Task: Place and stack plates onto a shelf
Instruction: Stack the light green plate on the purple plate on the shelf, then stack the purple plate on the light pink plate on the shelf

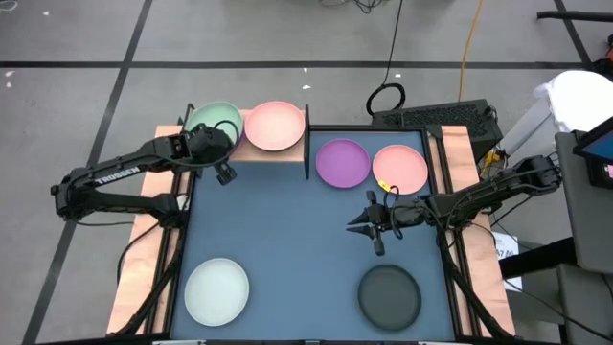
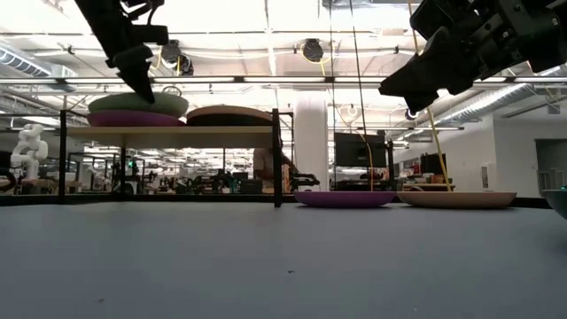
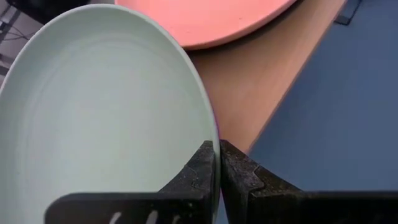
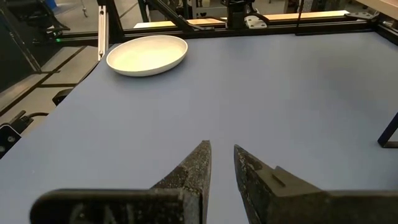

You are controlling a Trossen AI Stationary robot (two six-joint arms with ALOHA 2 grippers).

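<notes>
On the light-wood shelf (image 1: 278,153) at the table's far left, a pale green plate (image 1: 213,123) lies on a purple plate (image 2: 133,119), with a pink plate (image 1: 275,126) beside them. My left gripper (image 3: 217,152) is at the green plate's near rim, shut on it. On the table lie a purple plate (image 1: 343,163), a pink plate (image 1: 399,169), a whitish plate (image 1: 216,291) and a black plate (image 1: 389,293). My right gripper (image 1: 364,226) hovers above the table right of centre, part open, holding nothing. My left gripper pinches the pale green plate's near rim (image 3: 210,134) between its two fingers, one finger (image 3: 202,165) over the plate's inside and the other outside it. It comes slanting down from above and from the near side. The plate lies flat on the purple plate on the shelf.
A black upright post (image 1: 306,144) of the shelf's frame stands at the shelf's right end. Wooden rails (image 1: 144,240) run along both table sides. Bare blue-grey tabletop (image 1: 297,249) lies between the plates. Cables and equipment sit beyond the far edge.
</notes>
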